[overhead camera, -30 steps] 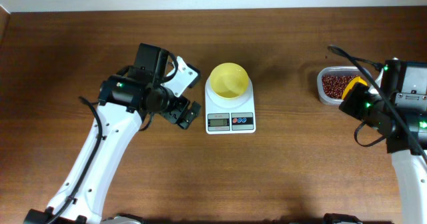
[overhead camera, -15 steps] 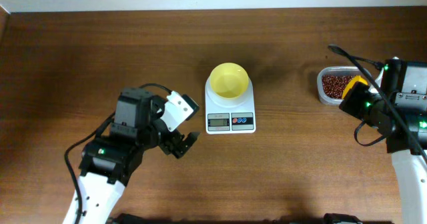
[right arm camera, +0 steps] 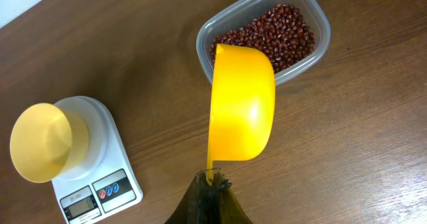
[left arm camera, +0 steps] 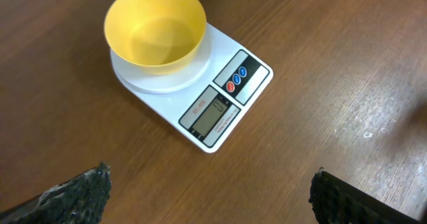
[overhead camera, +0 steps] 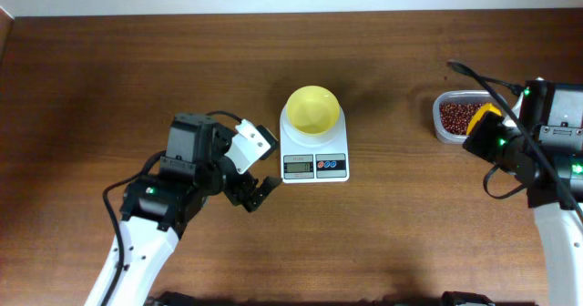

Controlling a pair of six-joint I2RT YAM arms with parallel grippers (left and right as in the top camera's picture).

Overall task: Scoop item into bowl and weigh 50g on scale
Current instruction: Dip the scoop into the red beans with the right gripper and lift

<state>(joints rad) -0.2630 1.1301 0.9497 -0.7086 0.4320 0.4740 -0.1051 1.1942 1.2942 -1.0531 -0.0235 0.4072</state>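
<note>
Only illegible print (left arm camera: 198,109) on scale (left arm camera: 252,77).

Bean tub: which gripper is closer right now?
Right. The right gripper, shut on the yellow scoop, is right beside the tub; the left gripper, open, sits well away, just left of the scale.

From above: left arm (overhead camera: 137,242) is a white link running up from the near edge, wrist bent. The left gripper (overhead camera: 271,166) is aimed sideways toward the middle. Its jaws are spread wide, with nothing between them. Wrist view: fingertips (left arm camera: 80,192) at the two lower corners.

The right arm (overhead camera: 556,242) is a white link trailing behind its jaws. The right gripper (overhead camera: 485,135) is pinched tight on the scoop (right arm camera: 241,104) handle, with the cup ahead of the jaws, tipped on edge.
</note>
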